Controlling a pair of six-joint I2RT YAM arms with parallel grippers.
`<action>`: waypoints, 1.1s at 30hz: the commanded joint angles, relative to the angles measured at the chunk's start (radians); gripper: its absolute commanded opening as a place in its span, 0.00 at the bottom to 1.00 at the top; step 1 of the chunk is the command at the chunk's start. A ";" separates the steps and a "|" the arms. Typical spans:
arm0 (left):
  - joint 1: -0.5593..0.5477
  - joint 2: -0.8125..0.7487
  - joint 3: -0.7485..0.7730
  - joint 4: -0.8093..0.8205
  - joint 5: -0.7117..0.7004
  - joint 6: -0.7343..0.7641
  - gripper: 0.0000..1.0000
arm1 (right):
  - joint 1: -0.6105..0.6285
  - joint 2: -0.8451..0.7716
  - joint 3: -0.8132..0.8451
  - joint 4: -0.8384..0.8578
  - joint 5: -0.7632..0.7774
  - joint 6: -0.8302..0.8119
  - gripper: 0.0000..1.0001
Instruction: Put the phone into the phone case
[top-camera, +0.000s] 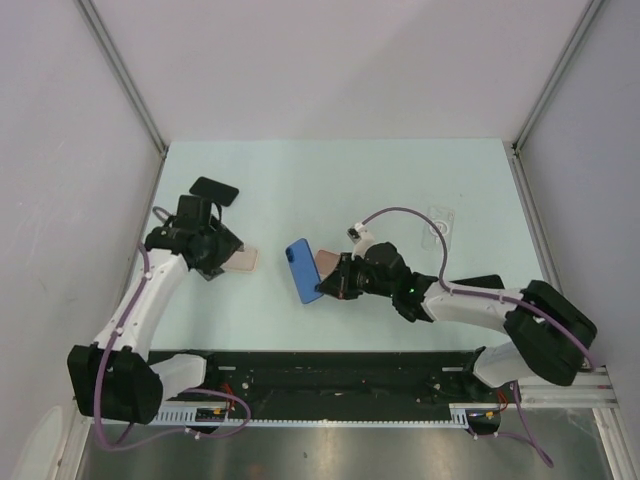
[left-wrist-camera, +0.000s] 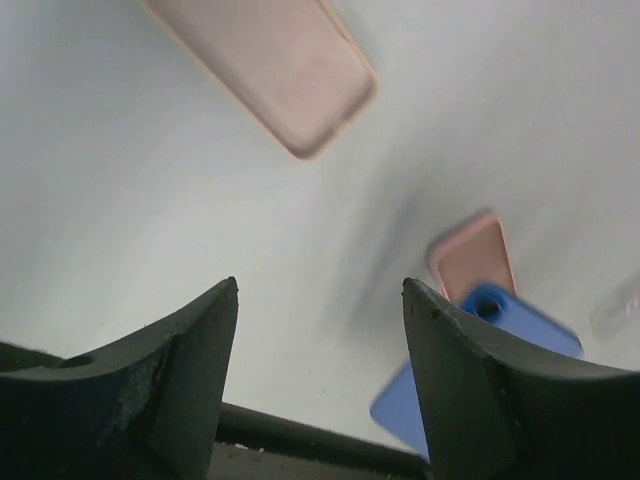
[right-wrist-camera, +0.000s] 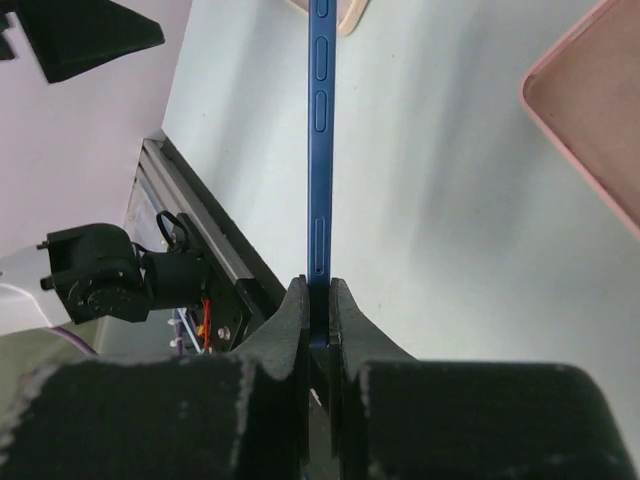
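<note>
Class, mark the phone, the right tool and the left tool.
phone (top-camera: 303, 270): top view, middle of its blue face.
right tool (right-wrist-camera: 318, 290): right wrist view, between fingertips.
left tool (left-wrist-camera: 320, 290): left wrist view, between fingertips.

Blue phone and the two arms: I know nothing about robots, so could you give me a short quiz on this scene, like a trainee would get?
1. True or false: the left gripper is holding the blue phone.
2. How does the right gripper stand? A. wide open; B. shut on the phone's thin edge; C. shut on nothing.
3. Fill in: in the top view, the pink case nearest the phone sits just to the phone's ____ (left or right).

Key: 1 false, it is open and empty; 2 B; 3 right.
</note>
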 joint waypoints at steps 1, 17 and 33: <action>0.131 0.064 0.053 -0.155 -0.183 -0.176 0.69 | 0.003 -0.149 0.025 -0.084 0.067 -0.090 0.00; 0.246 0.414 0.094 -0.029 -0.199 -0.300 0.64 | 0.009 -0.450 0.029 -0.273 0.142 -0.172 0.00; 0.252 0.572 0.126 0.037 -0.192 -0.267 0.60 | 0.015 -0.510 0.038 -0.335 0.171 -0.207 0.00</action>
